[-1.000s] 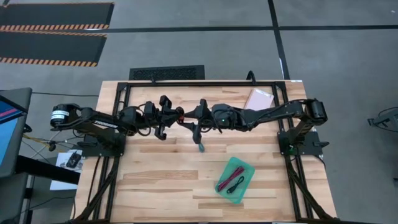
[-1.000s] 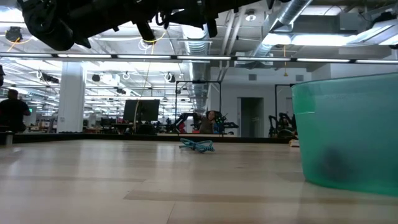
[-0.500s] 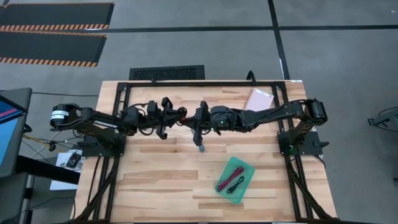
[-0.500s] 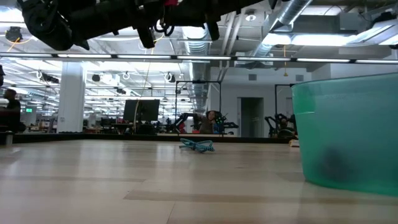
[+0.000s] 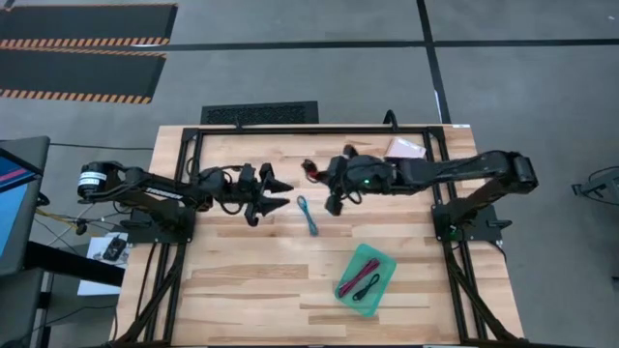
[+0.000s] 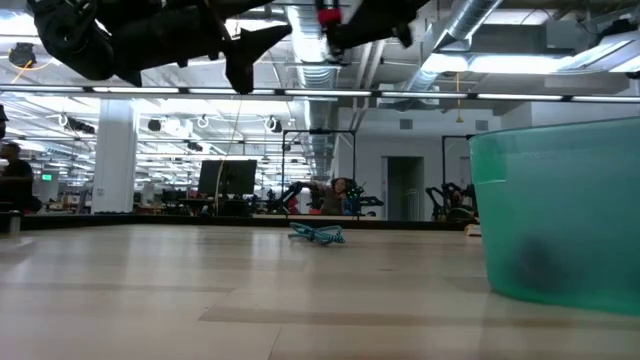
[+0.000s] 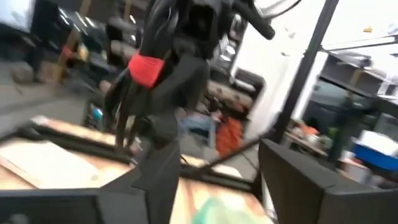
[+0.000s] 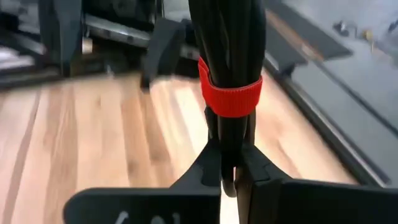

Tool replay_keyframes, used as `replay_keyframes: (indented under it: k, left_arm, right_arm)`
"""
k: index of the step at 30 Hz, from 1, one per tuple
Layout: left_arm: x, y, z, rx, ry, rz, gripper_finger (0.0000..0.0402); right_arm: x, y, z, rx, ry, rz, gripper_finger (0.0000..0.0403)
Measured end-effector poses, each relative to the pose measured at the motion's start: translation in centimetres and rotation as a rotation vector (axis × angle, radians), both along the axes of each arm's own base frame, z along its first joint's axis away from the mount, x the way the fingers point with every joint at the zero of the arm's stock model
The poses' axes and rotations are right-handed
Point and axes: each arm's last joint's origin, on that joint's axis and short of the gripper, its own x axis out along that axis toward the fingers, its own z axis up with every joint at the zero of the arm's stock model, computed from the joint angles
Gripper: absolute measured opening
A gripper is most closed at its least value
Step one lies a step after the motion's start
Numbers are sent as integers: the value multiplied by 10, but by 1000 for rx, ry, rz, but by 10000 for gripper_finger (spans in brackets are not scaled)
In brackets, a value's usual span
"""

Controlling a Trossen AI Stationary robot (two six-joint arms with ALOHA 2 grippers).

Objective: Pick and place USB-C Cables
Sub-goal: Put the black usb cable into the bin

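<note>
While both arms are meeting over the far-middle part of the table [image 5: 242, 280] in the high view, the right gripper [image 5: 319, 172] is holding the black cable with a red band [image 5: 309, 169] in the air, clamped between its fingers. Left gripper [image 5: 275, 193] is hanging just beside it with fingers spread, gripping nothing. Teal-blue cable [image 5: 308, 215] is lying on the wood between the two grippers, slightly nearer the front edge. Green tray [image 5: 380, 259] is sitting toward the front-right corner, holding the maroon-pink cable [image 5: 347, 277] and another dark cable [image 5: 367, 286] inside. Pale pink packet [image 5: 404, 147] is lying by the far edge, partly under the right arm.

Low view: teal-blue cable [image 6: 318, 234] is resting flat on the table far back, the tray wall [image 6: 555, 215] is filling the right side, and both grippers are hovering high above, the red band [image 6: 327, 16] showing at the top.

Left wrist view: the left fingers are standing apart, and the black bundle [image 7: 177, 68] with its red band is hanging beyond them in the other gripper.

Right wrist view: the right fingers [image 8: 214, 168] are pinching the black cable [image 8: 227, 56] just below the red band, over the wood.
</note>
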Motion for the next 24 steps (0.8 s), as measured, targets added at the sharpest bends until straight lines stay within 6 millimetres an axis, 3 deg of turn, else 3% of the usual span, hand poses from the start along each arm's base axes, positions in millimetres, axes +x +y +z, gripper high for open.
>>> replay_keyframes:
  k: [4, 10, 18, 24]
  left_arm:
    - [1, -2, -8, -75, 106, -73, 228]
    - [1, -2, -24, -146, 284, -107, 230]
    - [1, -2, -28, -187, 330, -103, 224]
    - [1, -2, -29, -173, 335, -80, 224]
  right_arm:
    - [-30, 15, 5, 25, 138, 27, 16]
    - [-58, 69, -17, 21, 434, 191, 16]
    - [-65, 139, -58, 0, 626, 294, 19]
    - [-62, 170, -96, 14, 778, 324, 19]
